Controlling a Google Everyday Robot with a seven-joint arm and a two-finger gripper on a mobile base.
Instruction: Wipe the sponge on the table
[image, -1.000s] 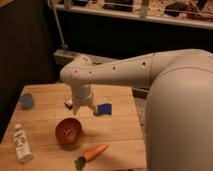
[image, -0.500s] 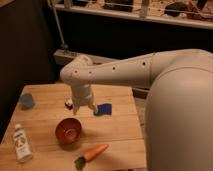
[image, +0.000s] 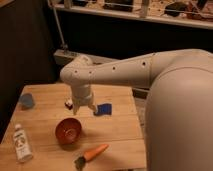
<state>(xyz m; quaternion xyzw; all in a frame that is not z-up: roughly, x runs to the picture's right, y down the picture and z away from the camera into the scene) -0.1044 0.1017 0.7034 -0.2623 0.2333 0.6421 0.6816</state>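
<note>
Dark blue sponge (image: 104, 109) lies on the table (image: 120, 127) just beside the gripper (image: 85, 110), whose fingers hang spread and empty, so a straight descent could miss it or clip the red bowl (image: 68, 131).

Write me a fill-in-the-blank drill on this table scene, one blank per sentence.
1. The gripper hangs open above the table, beside the dark ____ sponge.
2. The bowl near the gripper is ____.
3. By the table's near edge lies an orange ____.
Missing words: blue; red; carrot.
</note>
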